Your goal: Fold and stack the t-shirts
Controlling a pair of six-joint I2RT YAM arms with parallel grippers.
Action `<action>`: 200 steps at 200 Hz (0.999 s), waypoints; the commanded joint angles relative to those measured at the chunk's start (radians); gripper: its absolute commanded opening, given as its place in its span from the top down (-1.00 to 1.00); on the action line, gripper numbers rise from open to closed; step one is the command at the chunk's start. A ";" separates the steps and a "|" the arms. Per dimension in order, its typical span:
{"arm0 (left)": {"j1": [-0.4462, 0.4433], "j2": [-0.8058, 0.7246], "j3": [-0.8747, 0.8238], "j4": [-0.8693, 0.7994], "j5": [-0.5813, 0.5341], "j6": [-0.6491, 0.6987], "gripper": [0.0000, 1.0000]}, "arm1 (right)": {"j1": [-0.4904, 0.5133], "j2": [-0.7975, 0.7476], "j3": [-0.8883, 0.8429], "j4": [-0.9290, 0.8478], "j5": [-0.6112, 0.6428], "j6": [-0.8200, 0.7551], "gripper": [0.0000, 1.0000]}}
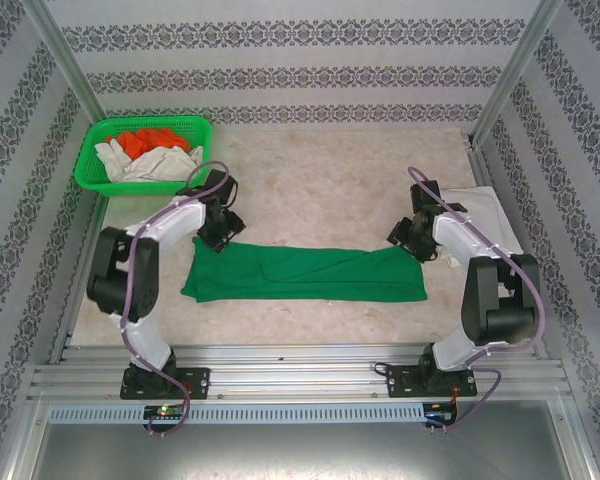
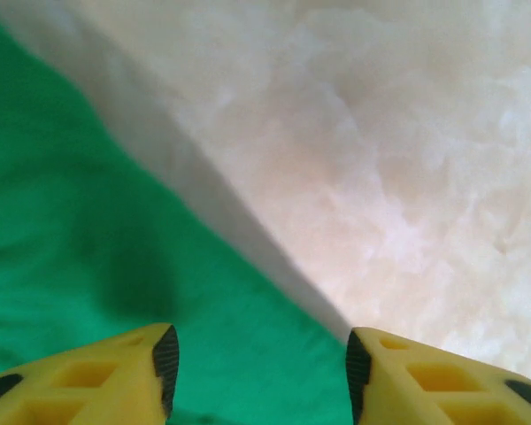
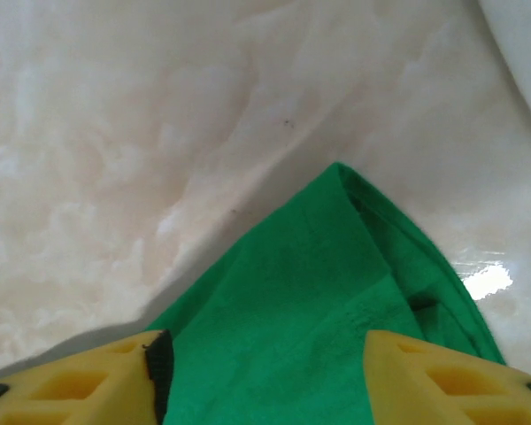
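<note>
Much bare table (image 1: 320,170) beyond green t-shirt (image 1: 310,273)

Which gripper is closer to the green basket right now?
Left. The left gripper is at the left end of the green shirt, just near-side of the basket. The right gripper is at the shirt's right end, far off to the basket's right.

Open bench (image 1: 330,175) runs from my 11 to 1 o'clock. A basket (image 1: 88,165) blocks 10 o'clock; a white t-shirt (image 1: 485,208) covers 3 o'clock.

Off-white shirt (image 1: 485,208) half behind right arm (image 1: 462,240)
</note>
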 commanded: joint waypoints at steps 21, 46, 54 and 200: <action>0.028 0.114 0.127 -0.004 -0.028 0.027 0.15 | -0.045 0.017 -0.082 0.057 -0.058 0.104 -0.10; 0.081 0.145 0.116 -0.020 -0.050 0.058 0.25 | -0.068 0.048 -0.105 0.064 -0.075 0.118 -0.04; 0.097 0.146 0.102 -0.020 -0.056 0.071 0.27 | -0.075 0.052 -0.113 0.069 -0.075 0.120 -0.02; 0.086 -0.172 -0.048 -0.156 -0.203 0.109 -0.21 | -0.094 -0.054 -0.062 0.079 -0.077 0.037 -0.14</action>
